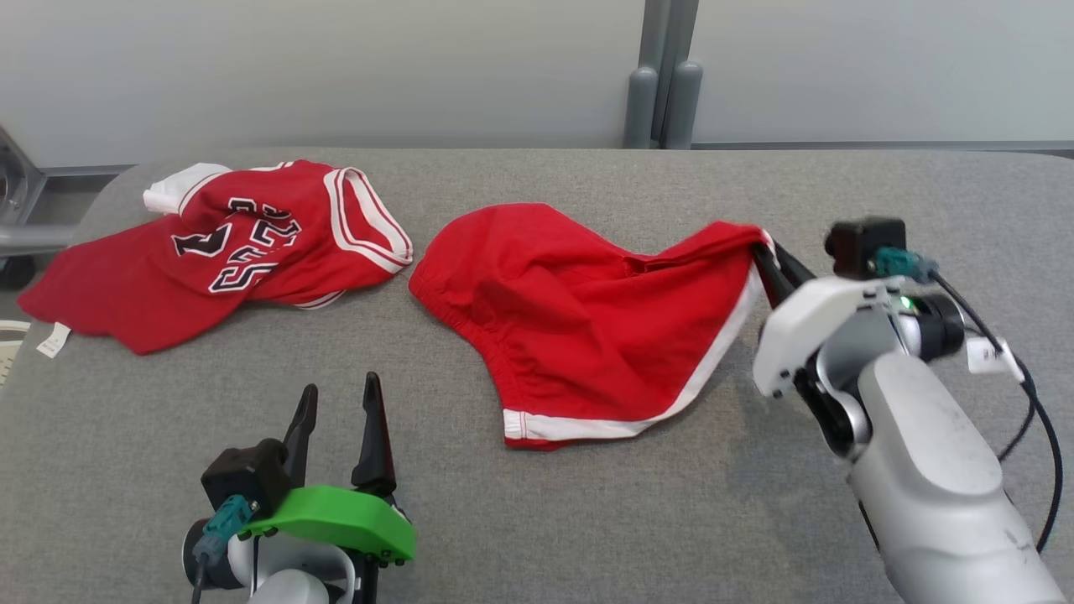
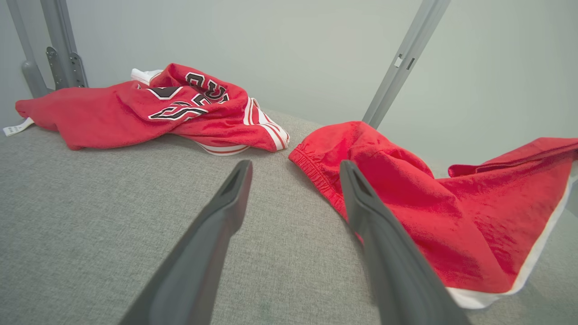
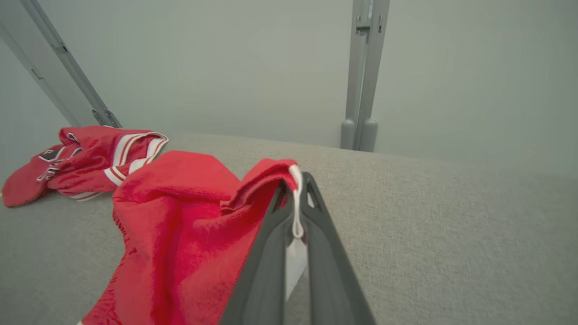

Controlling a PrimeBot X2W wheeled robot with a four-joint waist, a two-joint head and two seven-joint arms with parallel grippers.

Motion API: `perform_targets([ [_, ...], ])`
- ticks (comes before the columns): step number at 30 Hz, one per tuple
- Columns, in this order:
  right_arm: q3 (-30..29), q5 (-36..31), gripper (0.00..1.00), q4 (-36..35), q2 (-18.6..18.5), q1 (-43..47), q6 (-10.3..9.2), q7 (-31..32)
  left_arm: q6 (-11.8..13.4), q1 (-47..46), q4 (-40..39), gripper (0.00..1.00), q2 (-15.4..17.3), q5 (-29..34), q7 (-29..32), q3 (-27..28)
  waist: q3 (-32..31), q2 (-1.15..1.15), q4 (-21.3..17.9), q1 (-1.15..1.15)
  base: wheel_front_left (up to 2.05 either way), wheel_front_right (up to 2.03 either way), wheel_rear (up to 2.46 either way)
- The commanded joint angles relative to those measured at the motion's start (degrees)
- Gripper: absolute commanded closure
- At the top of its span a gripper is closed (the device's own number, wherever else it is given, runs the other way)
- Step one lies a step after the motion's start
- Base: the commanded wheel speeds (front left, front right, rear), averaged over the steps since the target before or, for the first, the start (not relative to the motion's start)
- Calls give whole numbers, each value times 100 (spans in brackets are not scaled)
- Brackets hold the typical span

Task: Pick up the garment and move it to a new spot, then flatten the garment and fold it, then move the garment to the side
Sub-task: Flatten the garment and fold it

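The garment, red shorts (image 1: 579,319) with a white hem band, lies partly spread on the grey padded table (image 1: 604,512). My right gripper (image 1: 765,247) is shut on its right corner and holds that corner raised above the table. In the right wrist view the white trim is pinched between the closed fingers of the right gripper (image 3: 295,180), and the shorts (image 3: 180,216) hang away to the left. My left gripper (image 1: 340,386) stands open near the front left, holding nothing. From the left wrist view, the shorts (image 2: 451,216) lie just right of the left gripper (image 2: 295,167).
A red jersey (image 1: 226,252) with white trim and dark lettering lies crumpled at the table's back left, close to the shorts' waistband; it also shows as the jersey (image 2: 171,108) and the jersey (image 3: 86,158). Grey posts (image 1: 663,92) stand behind the table's far edge.
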Motion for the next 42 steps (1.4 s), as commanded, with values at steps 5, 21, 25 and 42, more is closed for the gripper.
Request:
perform_targets([
  [5,-698,-299,100,669,-58,625,0,-161,-39,42,10,0,42,65,28,-75,66,31,-66,0,0,0,0],
  [21,-2035,-803,100,1725,156,808,0,-1392,-78,24,-26,0,124,138,144,-272,132,31,-254,0,0,0,0],
  [25,-2131,-810,100,1906,171,643,0,-1468,-48,-1,-41,0,148,140,158,-271,157,31,-274,0,0,0,0],
  [42,-2553,-1501,0,2426,125,563,-1,-1632,-54,39,-69,0,186,124,148,-326,145,31,-446,0,0,0,0],
])
